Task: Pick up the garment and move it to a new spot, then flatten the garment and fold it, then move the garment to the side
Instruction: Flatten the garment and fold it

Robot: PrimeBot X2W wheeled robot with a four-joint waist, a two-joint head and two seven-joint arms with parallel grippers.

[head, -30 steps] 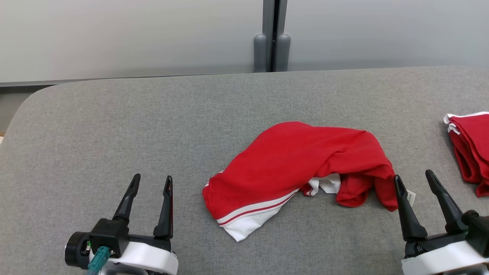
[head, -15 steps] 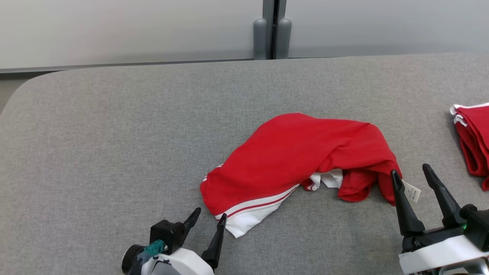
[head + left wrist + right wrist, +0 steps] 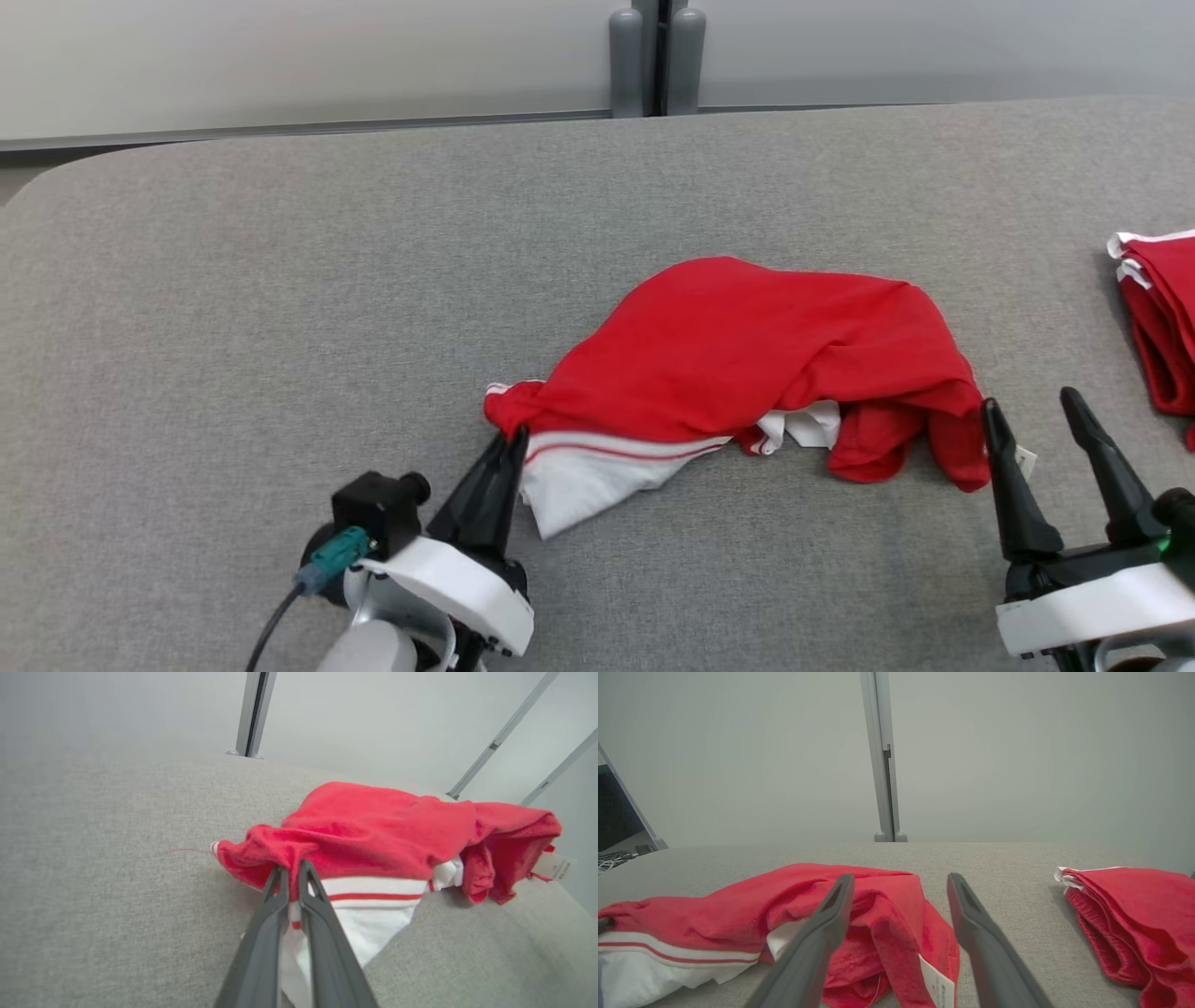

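Bright red garment point(image 3: 747, 345) showing white hem panel point(image 3: 579, 481), thin red stripe running through white. Small white tag point(image 3: 937, 985) showing faint grey print. Same red colouring second garment point(image 3: 1158, 317), white trim edging it. Mid-grey woven cloth covering table point(image 3: 280, 280). Black fingers, white wrist shells marking left gripper point(image 3: 515, 437) and right gripper point(image 3: 1032, 403); teal plug point(image 3: 331, 557) standing out on left one. Pale grey wall point(image 3: 280, 65) looking plain.

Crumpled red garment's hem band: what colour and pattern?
Hem band: white, one thin red stripe; clearest in left wrist view.

Grey fabric table point(image 3: 280, 280) before pale wall panels point(image 3: 280, 56), grey vertical post point(image 3: 686, 56) between.
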